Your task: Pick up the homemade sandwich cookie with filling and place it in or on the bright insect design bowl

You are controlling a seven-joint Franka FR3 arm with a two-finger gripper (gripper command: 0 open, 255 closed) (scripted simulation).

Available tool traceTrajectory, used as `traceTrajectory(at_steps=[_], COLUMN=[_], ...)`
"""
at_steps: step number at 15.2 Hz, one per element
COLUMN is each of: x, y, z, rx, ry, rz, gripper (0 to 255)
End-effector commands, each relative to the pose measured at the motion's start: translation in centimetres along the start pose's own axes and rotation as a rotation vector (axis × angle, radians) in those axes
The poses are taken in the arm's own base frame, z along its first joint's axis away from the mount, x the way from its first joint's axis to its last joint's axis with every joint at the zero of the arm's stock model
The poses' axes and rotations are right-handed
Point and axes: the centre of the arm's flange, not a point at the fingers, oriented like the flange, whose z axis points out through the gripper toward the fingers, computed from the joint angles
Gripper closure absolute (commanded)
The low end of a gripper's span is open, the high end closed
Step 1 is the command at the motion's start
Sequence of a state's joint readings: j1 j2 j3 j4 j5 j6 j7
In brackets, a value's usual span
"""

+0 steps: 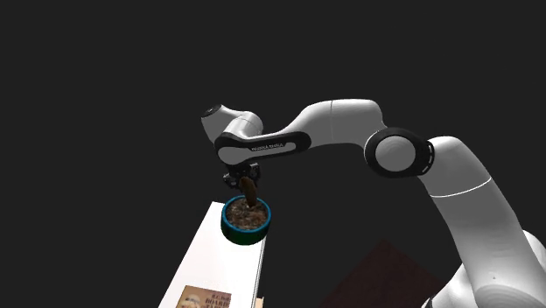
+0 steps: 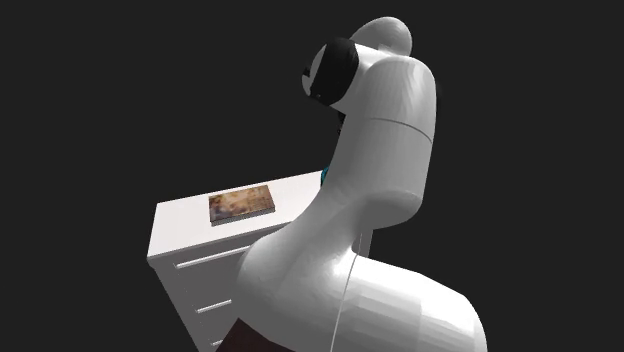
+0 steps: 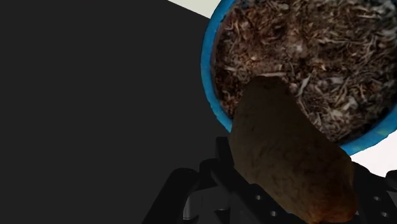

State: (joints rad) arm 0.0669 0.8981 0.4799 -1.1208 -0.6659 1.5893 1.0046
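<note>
The brown cookie [image 3: 289, 159] stands clasped between my black fingers [image 3: 207, 191], so my gripper [image 3: 289, 207] is shut on it. In the shoulder view my gripper [image 1: 248, 181] hangs right above the bowl [image 1: 246, 220], and the cookie [image 1: 252, 196] points down into it. The bowl has a blue rim [image 3: 208, 70] and a brown speckled inside. It sits at the far corner of a white cabinet top [image 1: 214, 262]. I cannot tell whether the cookie touches the bowl's inside. In the second exterior view the arm hides all but a teal sliver of the bowl [image 2: 323, 176].
A flat book with a brownish picture cover [image 2: 241, 202] lies on the white chest of drawers [image 2: 190, 255], also at the near end [image 1: 203, 299] in the shoulder view. The bowl stands close to the top's edge. Black area surrounds the furniture.
</note>
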Motion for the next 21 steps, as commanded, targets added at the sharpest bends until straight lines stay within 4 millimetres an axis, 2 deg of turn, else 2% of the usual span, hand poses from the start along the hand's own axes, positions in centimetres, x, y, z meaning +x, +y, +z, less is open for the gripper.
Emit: traceTrajectory(at_steps=[1, 3, 4, 7, 9, 13, 21], x=[-0.3, -0.3, -0.2, 0.2, -0.3, -0.2, -0.2], y=[-0.5, -0.5, -0.5, -1.0, -0.5, -0.6, -0.6], z=[1.3, 1.3, 1.3, 1.3, 1.3, -3.7, -3.7], rx=[-0.015, -0.015, -0.015, -0.015, -0.015, -0.015, -0.015], ry=[-0.019, -0.019, -0.019, -0.019, -0.019, -0.019, -0.019], rz=[-0.010, -0.010, -0.009, -0.010, -0.010, -0.010, -0.010], gripper=[255, 255, 0, 0, 0, 0, 0])
